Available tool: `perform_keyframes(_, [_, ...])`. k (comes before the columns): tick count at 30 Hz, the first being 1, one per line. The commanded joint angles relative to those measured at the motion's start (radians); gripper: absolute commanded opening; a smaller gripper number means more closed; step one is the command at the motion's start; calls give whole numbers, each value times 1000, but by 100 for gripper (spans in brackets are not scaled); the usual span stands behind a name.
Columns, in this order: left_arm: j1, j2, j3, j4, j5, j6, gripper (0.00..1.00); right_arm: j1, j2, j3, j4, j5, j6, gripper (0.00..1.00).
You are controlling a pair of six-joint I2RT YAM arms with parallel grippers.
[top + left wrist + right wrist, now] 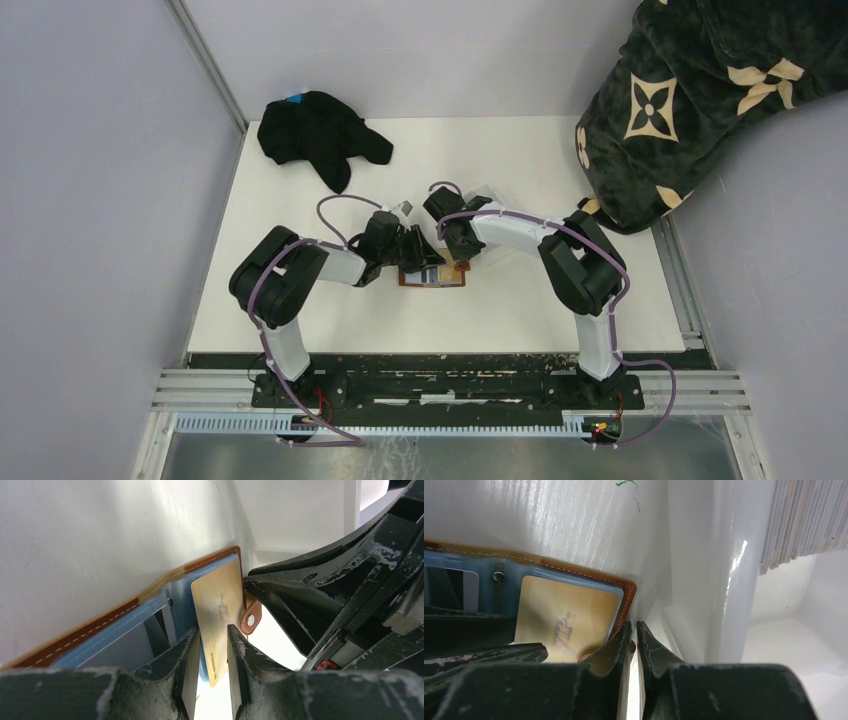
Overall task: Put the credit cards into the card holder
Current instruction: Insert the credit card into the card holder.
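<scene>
The card holder [85, 637] lies open on the table, blue lining up. The step in hand looks like seating one of the credit cards in the holder's right half. The left gripper [212, 645] has its jaws part open around the near end of the gold card [217, 600], one finger on each side. The rest of the card lies over the holder's right-hand pocket, its far edge just short of the holder's stitched brown border. I cannot tell whether it is inside the slot or only on top of it.

The right gripper [634, 627] sits at the holder's right edge, beside the snap tab [250, 619]. Its jaws are nearly together with a thin gap, and I cannot tell whether they pinch the leather or merely brace against it. A grey card [454, 587] shows in the holder's left half, apparently pocketed.

The next move probably calls for a short, straight push of the gold card deeper into the holder. The card should stay flat and square to the pocket mouth (a tilted card would likely catch on the lining). The holder's right edge needs to stay pinned so it does not slide.
</scene>
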State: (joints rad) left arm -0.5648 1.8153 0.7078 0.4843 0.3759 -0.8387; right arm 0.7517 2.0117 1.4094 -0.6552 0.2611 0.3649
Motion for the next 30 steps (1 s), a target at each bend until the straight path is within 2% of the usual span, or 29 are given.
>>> perform_keyframes(1, [-14, 47, 1, -24, 13, 52, 34, 30, 20, 44, 36, -121, 39, 16])
perform_keyframes(4, [-14, 31, -4, -49, -4, 57, 34, 36, 24, 56, 28, -114, 37, 16])
perform_keyframes(10, [0, -124, -17, -238, -229, 113, 40, 37, 17, 60, 16, -85, 22, 16])
perform_keyframes(14, [19, -196, -2, -313, -314, 142, 44, 40, 28, 65, 17, -108, 24, 16])
perform_keyframes(22, [22, -317, -43, -336, -381, 141, 47, 59, 52, 102, 25, -121, 33, 16])
perform_keyframes(30, [32, -490, -94, -393, -542, 157, 50, 68, 57, 187, -6, -56, 5, 18])
